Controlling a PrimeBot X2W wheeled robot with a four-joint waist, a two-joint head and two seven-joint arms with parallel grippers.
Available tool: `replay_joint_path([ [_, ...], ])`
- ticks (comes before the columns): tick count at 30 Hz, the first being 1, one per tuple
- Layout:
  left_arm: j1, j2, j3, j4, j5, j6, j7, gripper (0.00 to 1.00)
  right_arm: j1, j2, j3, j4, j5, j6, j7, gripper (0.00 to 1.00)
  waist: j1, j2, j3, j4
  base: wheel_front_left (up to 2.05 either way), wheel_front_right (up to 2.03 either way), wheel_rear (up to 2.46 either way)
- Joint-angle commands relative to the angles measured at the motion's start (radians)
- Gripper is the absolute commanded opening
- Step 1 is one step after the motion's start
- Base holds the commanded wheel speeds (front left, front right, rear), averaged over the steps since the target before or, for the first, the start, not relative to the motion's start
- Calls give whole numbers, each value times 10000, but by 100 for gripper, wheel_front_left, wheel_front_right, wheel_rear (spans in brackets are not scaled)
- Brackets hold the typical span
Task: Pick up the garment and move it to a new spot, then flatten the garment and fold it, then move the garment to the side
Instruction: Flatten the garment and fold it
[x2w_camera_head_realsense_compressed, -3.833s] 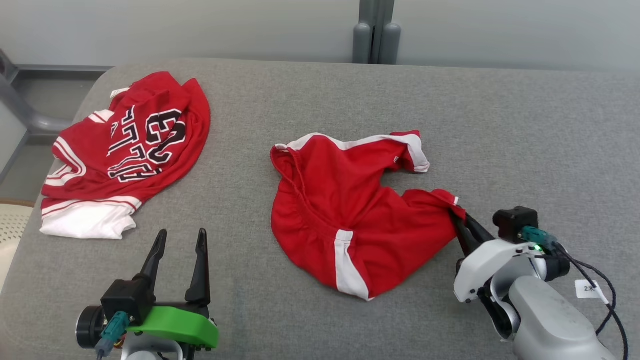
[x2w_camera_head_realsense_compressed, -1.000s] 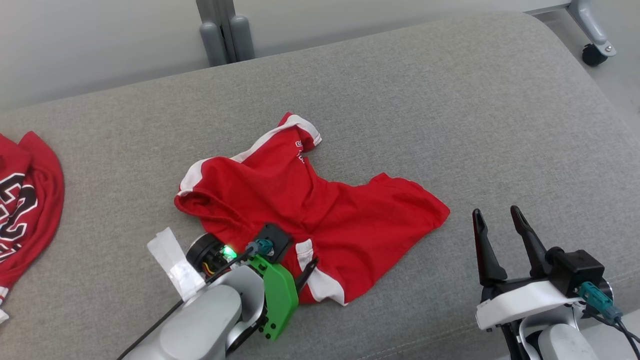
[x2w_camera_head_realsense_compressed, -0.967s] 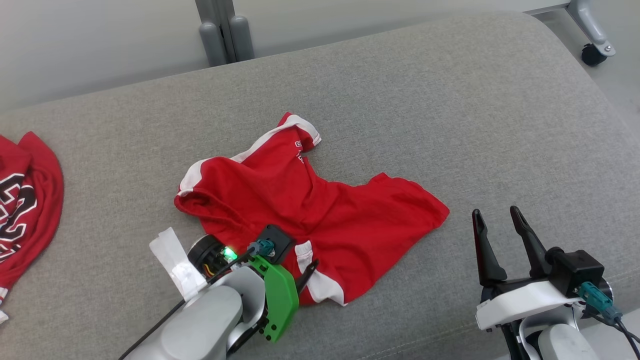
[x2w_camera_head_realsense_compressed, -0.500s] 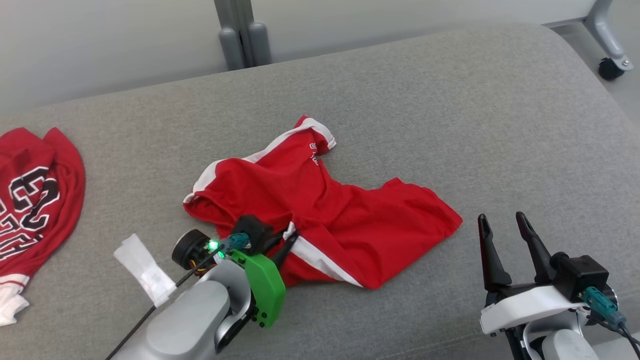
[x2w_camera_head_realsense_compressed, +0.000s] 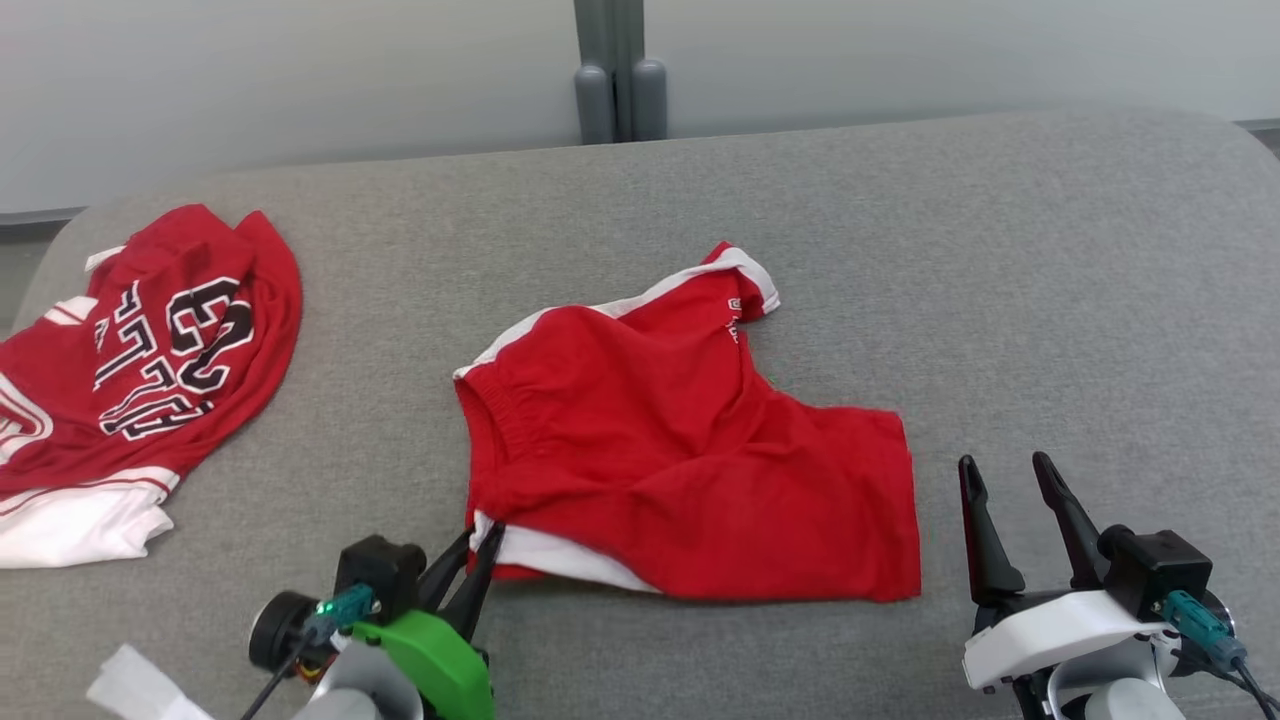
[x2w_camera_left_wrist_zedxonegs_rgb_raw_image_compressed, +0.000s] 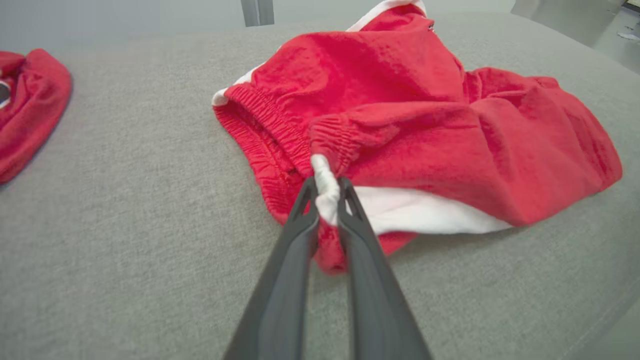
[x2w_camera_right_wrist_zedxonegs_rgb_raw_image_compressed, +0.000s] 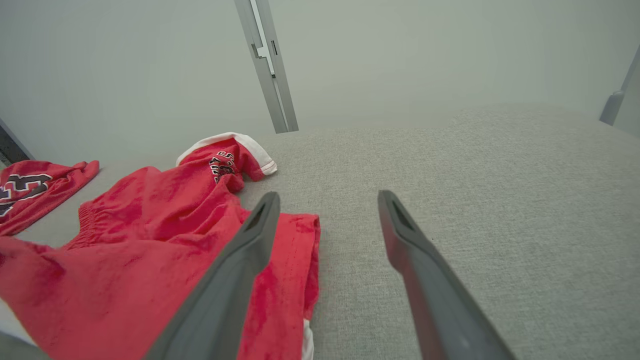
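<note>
Pinches the shorts' (x2w_camera_head_realsense_compressed: 690, 460) white corner in the left gripper (x2w_camera_left_wrist_zedxonegs_rgb_raw_image_compressed: 327, 185) at lower centre, right gripper (x2w_camera_head_realsense_compressed: 1003, 463) agape; seems mid-flattening, not yet folded or set aside.

Shorts (x2w_camera_head_realsense_compressed: 680, 450): solid red, white side stripes, white band at one leg hem, small white print beside it.
Jersey (x2w_camera_head_realsense_compressed: 150, 350): red, black lettering outlined in white, white hem with thin red stripes.
Worktop (x2w_camera_head_realsense_compressed: 1050, 300): mid-grey heathered weave.
Left gripper (x2w_camera_head_realsense_compressed: 472, 540): black, green mount.
Right gripper (x2w_camera_head_realsense_compressed: 1003, 468): black, white mount.
Wall (x2w_camera_head_realsense_compressed: 300, 70): pale grey.
</note>
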Motion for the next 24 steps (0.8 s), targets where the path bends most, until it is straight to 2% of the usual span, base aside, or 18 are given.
replay_joint_path([
  [1, 402, 163, 87, -116, -144, 166, -78, 0, 78, -17, -6, 65, 13, -10, -31, 100, 0, -1, -28, 352, 0, 0, 0],
  [4, 1030, 176, 324, -307, -423, 362, -200, 0, 53, -49, -6, 182, 23, -10, -31, 100, 0, -1, -25, 496, 0, 0, 0],
  [5, 1176, 157, 354, -328, -452, 410, -240, 9, 44, -48, -11, 209, 25, -10, -31, 100, 0, -1, -31, 523, 0, 0, 0],
  [6, 1345, 110, 414, -336, -526, 438, -278, 32, 36, -45, 1, 255, 33, -10, -31, 100, 0, -1, -45, 546, 0, 0, 0],
  [7, 1448, 73, 462, -354, -524, 435, -312, 94, 31, -46, 10, 280, 37, -10, -31, 100, 0, -1, -60, 560, 0, 0, 0],
  [8, 1530, 19, 555, -388, -442, 485, -375, 100, 29, -51, 19, 315, 44, -10, -31, 100, 0, -1, -88, 580, 0, 0, 0],
  [13, 1721, -165, 1374, -827, 72, 607, -446, 100, 57, -106, 22, 438, 78, -10, -31, 100, 0, -1, -275, 619, 0, 0, 0],
  [24, 2910, -850, 4804, -2475, 2145, 412, -423, 100, 249, -123, 174, 514, 116, -10, -31, 100, 0, -1, -697, 460, 0, 0, 0],
])
